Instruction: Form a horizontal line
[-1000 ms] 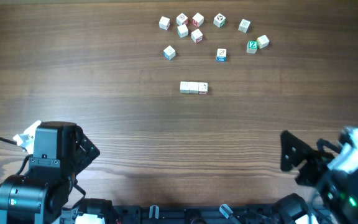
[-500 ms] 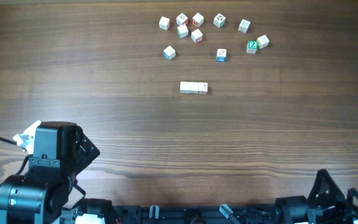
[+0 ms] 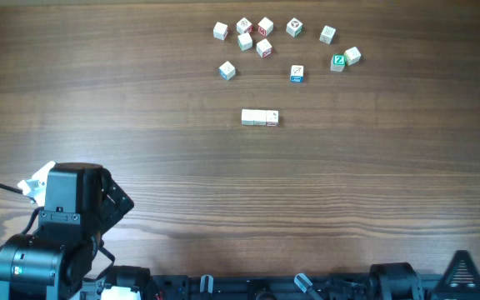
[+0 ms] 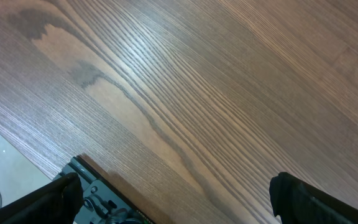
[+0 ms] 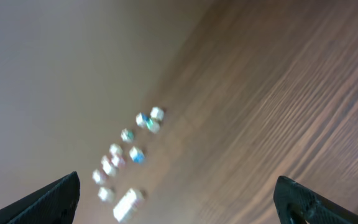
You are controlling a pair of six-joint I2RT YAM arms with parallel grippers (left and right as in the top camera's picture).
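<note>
The horizontal line is a short row of three pale cubes touching edge to edge at the table's middle, its right cube with a reddish mark. It shows blurred in the right wrist view. My left gripper is open and empty over bare wood near the table's front left edge. My right gripper is open and empty, far back from the cubes. In the overhead view only a tip of the right arm shows at the bottom right.
Several loose letter cubes lie scattered at the far side, among them a green-faced one and a blue-faced one. The left arm's base stands at the front left. The table's front edge shows in the left wrist view.
The right arm has pulled back toward the front right corner and almost left the overhead view. The left arm and the cubes have not moved.
</note>
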